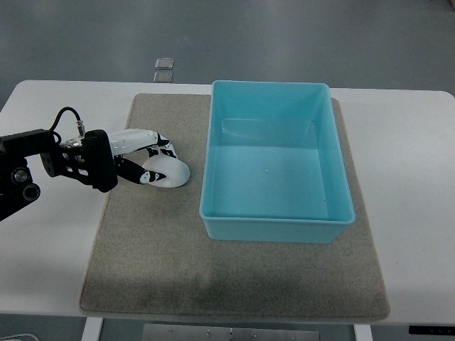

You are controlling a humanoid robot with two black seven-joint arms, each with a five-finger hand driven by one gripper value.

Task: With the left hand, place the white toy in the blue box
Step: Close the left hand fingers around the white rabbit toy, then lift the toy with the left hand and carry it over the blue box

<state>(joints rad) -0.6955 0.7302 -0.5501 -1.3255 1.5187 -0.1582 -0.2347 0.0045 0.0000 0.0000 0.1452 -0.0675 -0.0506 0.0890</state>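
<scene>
The grey mat (234, 270) fills the lower frame on the white desk (412, 213). At centre left the left hand (146, 160) reaches in from the left edge, its fingers (158, 145) curled around the white toy (169, 172), which rests on the mat just left of the blue box (277, 160). The grip looks closed, so the toy seems ready to lift. Then raise the toy above the box's near-left wall, carry it rightward over the empty floor and let go low. The right hand is out of view.
</scene>
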